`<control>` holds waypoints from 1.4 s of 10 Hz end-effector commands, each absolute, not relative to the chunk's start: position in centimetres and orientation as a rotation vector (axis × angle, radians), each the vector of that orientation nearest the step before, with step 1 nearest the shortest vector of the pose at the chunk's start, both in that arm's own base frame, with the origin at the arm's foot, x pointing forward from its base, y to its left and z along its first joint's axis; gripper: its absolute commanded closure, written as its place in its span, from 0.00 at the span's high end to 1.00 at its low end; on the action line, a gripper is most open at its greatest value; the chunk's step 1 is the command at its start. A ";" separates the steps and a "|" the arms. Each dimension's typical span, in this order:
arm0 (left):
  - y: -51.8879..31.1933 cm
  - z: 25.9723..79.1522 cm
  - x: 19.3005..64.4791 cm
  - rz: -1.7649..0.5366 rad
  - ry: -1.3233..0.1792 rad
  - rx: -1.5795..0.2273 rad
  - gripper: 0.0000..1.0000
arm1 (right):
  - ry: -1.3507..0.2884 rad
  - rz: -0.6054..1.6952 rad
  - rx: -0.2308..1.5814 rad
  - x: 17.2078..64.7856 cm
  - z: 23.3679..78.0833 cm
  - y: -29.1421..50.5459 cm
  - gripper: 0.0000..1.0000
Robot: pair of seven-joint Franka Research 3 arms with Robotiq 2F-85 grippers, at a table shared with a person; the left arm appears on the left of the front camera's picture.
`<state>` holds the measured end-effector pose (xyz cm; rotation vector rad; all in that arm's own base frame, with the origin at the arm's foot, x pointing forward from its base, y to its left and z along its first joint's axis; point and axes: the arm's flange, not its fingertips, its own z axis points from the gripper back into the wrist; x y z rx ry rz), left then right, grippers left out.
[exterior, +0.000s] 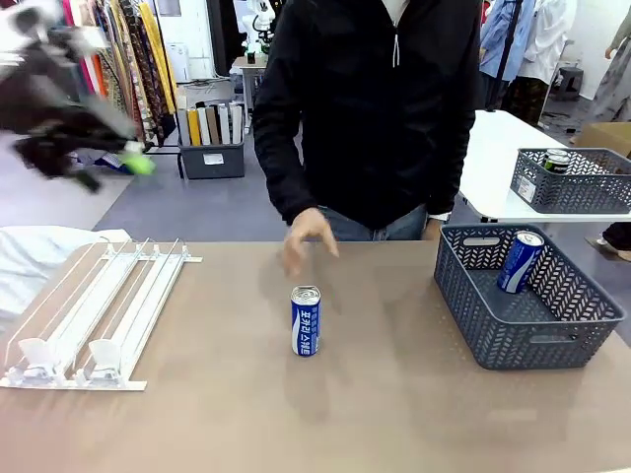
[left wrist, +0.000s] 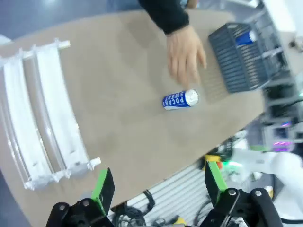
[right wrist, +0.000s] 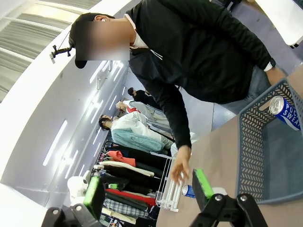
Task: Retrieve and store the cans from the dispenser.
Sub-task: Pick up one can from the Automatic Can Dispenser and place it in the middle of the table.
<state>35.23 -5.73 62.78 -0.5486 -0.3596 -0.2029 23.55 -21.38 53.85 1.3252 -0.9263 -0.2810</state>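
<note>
— Why is that blue can (exterior: 306, 321) standing alone in the middle of the desk (exterior: 394, 414)?

— I'd guess the person set it there for the robot; the person's hand (exterior: 308, 236) hovers just behind it, blurred, not touching. The can is upright, well apart from both the dispenser (exterior: 94, 310) and the grey basket (exterior: 473, 305).

— And the dispenser?

— Its lanes look bare, down to the clear stops at the low end (so nothing is left to roll out, as far as I can see). It sits at the desk's left edge, sloping towards the robot.

— Where do the cans end up?

— In that basket on the right, I think. One blue can (exterior: 520, 260) already leans inside it against the far wall.

— What are the robot's hands doing?

— The left hand (left wrist: 157, 187) hangs high above the desk's near edge, fingers spread wide with nothing between them, looking down on the dispenser and the lone can. The right hand (right wrist: 147, 187) is gaping and holds nothing either, raised beside the basket and tilted up towards the person.

— So who takes the can?

— Either could, in my judgement; the right one is nearer the basket.
</note>
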 end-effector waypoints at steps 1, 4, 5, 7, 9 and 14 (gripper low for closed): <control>3.5 60.0 32.4 -0.096 -0.450 -0.859 1.00 | -0.955 -0.278 1.348 23.8 54.3 -21.3 1.00; 11.4 50.6 28.8 -0.022 -0.457 -1.250 1.00 | -0.955 -0.278 1.348 23.8 54.3 -21.3 1.00; 12.0 48.5 28.7 -0.006 -0.442 -1.321 1.00 | -0.955 -0.278 1.348 23.8 54.3 -21.3 1.00; 12.0 45.0 29.6 -0.095 -0.333 -1.355 1.00 | -0.955 -0.278 1.348 23.8 54.3 -21.3 1.00; 13.1 48.0 27.5 0.010 -0.472 -1.334 1.00 | -0.955 -0.278 1.348 23.8 54.3 -21.3 1.00; 13.1 48.0 27.5 0.010 -0.472 -1.334 1.00 | -0.955 -0.278 1.348 23.8 54.3 -21.3 1.00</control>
